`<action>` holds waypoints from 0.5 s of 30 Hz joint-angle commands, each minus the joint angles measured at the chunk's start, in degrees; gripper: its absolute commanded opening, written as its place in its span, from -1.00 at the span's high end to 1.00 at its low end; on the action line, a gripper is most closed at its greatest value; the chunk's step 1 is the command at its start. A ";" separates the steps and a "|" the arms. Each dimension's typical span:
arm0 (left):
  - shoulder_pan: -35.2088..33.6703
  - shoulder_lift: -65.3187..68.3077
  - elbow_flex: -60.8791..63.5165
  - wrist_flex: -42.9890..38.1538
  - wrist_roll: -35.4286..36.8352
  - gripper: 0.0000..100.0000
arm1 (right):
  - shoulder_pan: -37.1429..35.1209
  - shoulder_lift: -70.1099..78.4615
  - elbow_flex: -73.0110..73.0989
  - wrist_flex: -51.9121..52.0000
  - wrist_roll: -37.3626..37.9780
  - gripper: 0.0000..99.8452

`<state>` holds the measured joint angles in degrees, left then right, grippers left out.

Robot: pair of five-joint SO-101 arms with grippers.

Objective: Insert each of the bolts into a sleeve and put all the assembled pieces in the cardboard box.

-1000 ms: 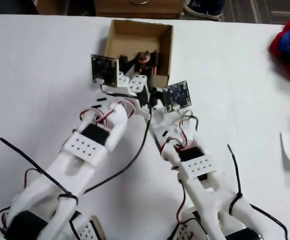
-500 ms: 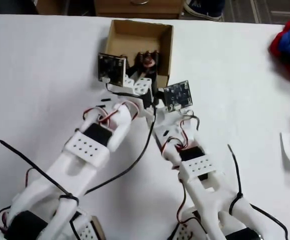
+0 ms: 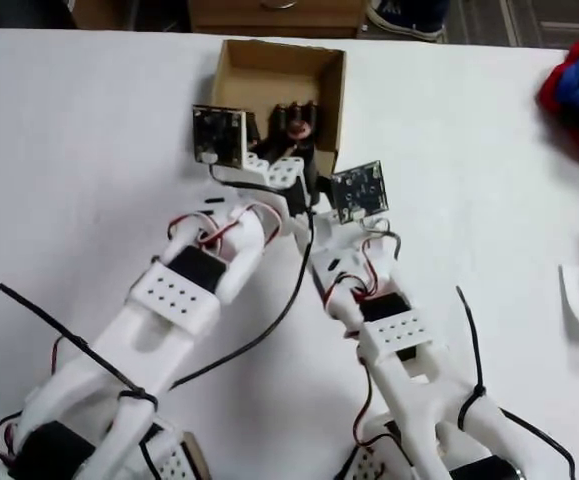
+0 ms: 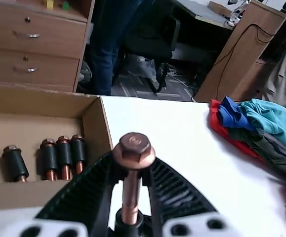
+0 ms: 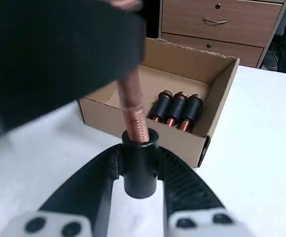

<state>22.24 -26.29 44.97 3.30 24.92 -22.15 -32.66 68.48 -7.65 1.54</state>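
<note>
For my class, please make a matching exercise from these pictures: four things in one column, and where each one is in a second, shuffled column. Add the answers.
Column one
1. bolt
2. sleeve
3. assembled pieces
4. heap of clothes

Column two
A. lying in the cardboard box
B. on the table, away from the box
C. clamped in the right gripper
D. clamped in the left gripper

Pairs: 1-D, 2-C, 3-A, 4-B

Box point(image 3: 269, 72) blocked from its lower side.
Left arm point(image 3: 204, 270) and right arm point(image 3: 374, 310) meet at its lower-right rim; pieces point(image 4: 59, 158) line one wall. Room over its upper-left floor and the table point(image 3: 79, 130) at frame left; cloths point(image 3: 574, 85) far right.
</note>
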 commanded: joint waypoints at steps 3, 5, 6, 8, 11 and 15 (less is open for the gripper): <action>0.00 -0.26 -3.03 2.29 2.90 0.95 | 1.19 -2.95 -3.60 -1.36 -0.26 0.96; -0.53 -0.18 -2.95 2.29 2.90 0.95 | 1.19 -2.95 -3.78 -1.36 -0.26 0.96; -0.62 -0.18 -2.86 2.29 2.90 0.95 | 0.92 -2.95 -3.87 -1.36 -0.26 0.96; -0.62 -0.18 -2.77 2.29 2.64 0.95 | 0.75 -2.95 -4.31 -1.36 -0.26 0.96; -0.44 -0.09 -2.86 2.29 2.64 0.95 | 0.75 -2.95 -5.10 -1.36 -0.26 0.96; -0.44 -0.09 -3.03 2.29 2.64 0.95 | 0.75 -2.95 -6.68 -1.19 -0.26 0.96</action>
<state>21.98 -26.37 44.53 5.23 27.21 -21.89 -32.57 67.60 -7.56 1.54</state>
